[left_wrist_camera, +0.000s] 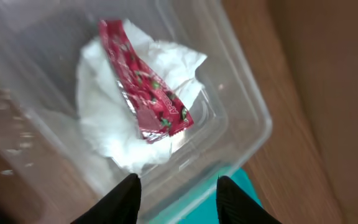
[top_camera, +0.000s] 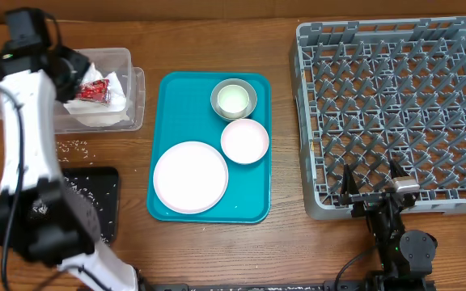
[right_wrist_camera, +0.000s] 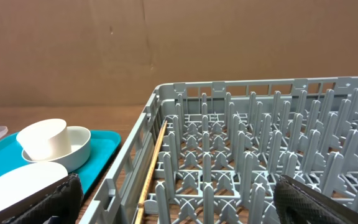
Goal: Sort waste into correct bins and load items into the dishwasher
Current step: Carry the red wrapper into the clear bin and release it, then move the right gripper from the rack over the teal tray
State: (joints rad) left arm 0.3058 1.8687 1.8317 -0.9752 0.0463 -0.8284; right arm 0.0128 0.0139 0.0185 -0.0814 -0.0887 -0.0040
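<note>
Red crinkled wrapper is seen lying on crumpled white napkins inside the clear tub. Left fingers are held apart and empty above the tub. Right fingers are spread wide, empty, beside the grey dish rack.

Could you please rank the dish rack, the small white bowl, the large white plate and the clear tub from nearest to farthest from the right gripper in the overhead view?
From the right gripper:
1. Dish rack, directly in front of it.
2. Small white bowl, right side of teal tray.
3. Large white plate, tray's near-left part.
4. Clear tub, far left.
</note>
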